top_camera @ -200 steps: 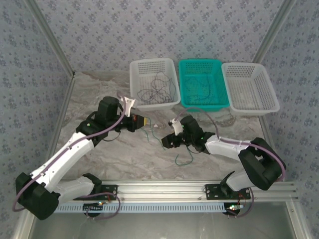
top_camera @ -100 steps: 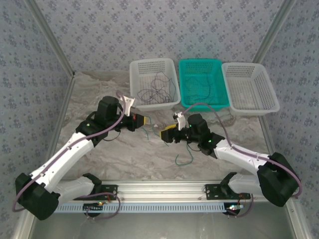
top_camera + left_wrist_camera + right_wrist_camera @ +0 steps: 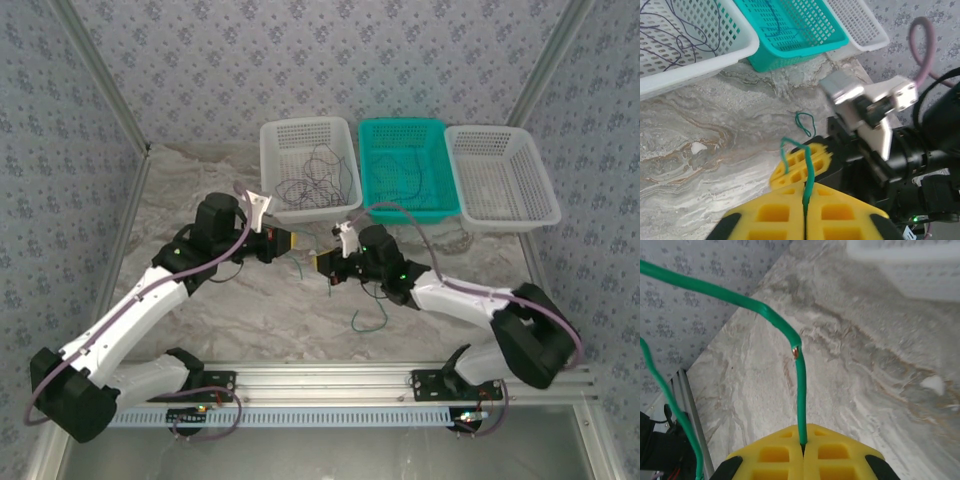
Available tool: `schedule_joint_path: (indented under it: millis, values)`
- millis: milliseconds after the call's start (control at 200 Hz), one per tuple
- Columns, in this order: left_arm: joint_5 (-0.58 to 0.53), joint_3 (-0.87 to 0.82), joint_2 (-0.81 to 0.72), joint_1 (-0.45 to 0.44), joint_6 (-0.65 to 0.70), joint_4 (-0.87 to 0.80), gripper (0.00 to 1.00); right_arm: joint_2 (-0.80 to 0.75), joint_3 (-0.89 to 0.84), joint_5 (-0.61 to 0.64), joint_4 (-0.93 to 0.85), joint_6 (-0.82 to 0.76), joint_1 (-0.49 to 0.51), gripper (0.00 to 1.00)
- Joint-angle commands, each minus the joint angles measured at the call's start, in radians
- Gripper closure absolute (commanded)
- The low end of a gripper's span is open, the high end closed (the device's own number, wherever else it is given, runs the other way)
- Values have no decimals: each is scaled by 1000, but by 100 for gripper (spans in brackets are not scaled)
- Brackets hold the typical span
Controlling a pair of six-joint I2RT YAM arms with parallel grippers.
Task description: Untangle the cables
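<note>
Near the middle of the table (image 3: 250, 320) in the overhead view the two grippers meet tip to tip, the left gripper (image 3: 291, 240) at about 10 o'clock from the right gripper (image 3: 322, 264), and the wire between them is too thin there to make out. The left wrist view is clearer: the left gripper (image 3: 805, 202) has its yellow pads pressed together on a green cable (image 3: 808, 175) that rises out of the seam toward 12 o'clock and kinks over just in front of the other arm's yellow finger. In the right wrist view the right gripper (image 3: 803, 452) is likewise clamped on a green cable (image 3: 800, 400), which climbs to a bare coppery nick and then bends off toward 10 o'clock, cut off by the frame edge; a second green strand (image 3: 670, 405) runs down at 8 o'clock, and I cannot tell whether the two arms share one wire. A loose green cable (image 3: 372, 318) lies on the table at 5 o'clock from the right gripper. Along the 12 o'clock edge stand three baskets: the left white basket (image 3: 270, 160) holds dark cables (image 3: 315, 180), the teal basket (image 3: 400, 125) holds thin strands (image 3: 410, 170) whose colour is hard to read against the mesh, and the contents of the right white basket (image 3: 545, 200) cannot be made out
</note>
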Motion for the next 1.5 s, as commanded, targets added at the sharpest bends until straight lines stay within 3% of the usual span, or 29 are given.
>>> schedule_joint_path:
  millis: [0, 45, 105, 265, 365, 485, 625, 680, 750, 835, 999, 1114, 1319, 1494]
  values:
    - [-7, -2, -59, -11, 27, 11, 71, -189, -12, 138, -75, -3, -58, 100]
    - [-5, -10, -77, -14, 28, 22, 59, -251, -8, 164, -134, -8, -111, 100]
    - [12, -19, -101, -20, 34, 38, 51, -313, 12, 188, -214, -18, -200, 100]
    - [107, -31, -148, -68, 87, 74, 43, -310, 153, 347, -432, -12, -500, 100]
    - [161, -16, -161, -110, 118, 69, 38, -178, 262, 413, -493, 56, -705, 100]
    - [180, 2, -177, -146, 128, 69, 32, 35, 362, 344, -430, 129, -908, 100]
    - [152, 2, -199, -169, 117, 70, 18, 293, 548, 352, -428, 128, -990, 100]
    - [123, -2, -206, -172, 116, 59, 12, 388, 649, 342, -460, 111, -1004, 85]
    - [99, -8, -214, -177, 116, 55, 7, 461, 748, 397, -513, 104, -1007, 52]
    - [90, -12, -218, -180, 115, 58, 6, 454, 772, 419, -499, 102, -1007, 39]
    - [40, -24, -215, -182, 124, 92, 5, 246, 609, 374, -436, 111, -969, 36]
    - [-57, -24, -196, -184, 147, 103, 3, 44, 446, 372, -496, 120, -879, 36]
    - [-102, -42, -180, -185, 195, 141, 1, -243, 203, 483, -705, 161, -562, 37]
    - [-104, -54, -168, -183, 202, 153, 1, -326, 65, 531, -896, 392, -275, 37]
